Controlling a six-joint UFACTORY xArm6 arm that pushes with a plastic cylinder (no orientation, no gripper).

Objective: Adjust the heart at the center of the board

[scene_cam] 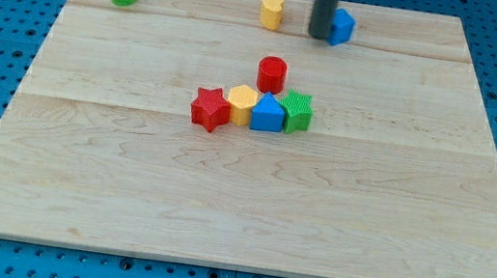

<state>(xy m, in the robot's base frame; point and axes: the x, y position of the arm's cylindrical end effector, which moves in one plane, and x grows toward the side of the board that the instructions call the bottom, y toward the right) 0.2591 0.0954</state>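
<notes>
Tip point(319, 36) at board's point(239, 206) top, touching blue block point(342, 26), right of yellow heart point(271, 12). No pincer on rod. Mid-board row: red star point(210, 109), yellow block point(242, 105), blue point(268, 115), green point(297, 111); red cylinder point(271, 73) behind.

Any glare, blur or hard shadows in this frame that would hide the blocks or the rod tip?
Camera view: lighting is even and soft, no glare on the wooden board; shadows under the blocks are faint. Camera view: my tip is a bit soft-edged, right beside the blue block at the view's top. Camera view: the red cylinder and the row below it are sharp enough to tell colours apart.
</notes>
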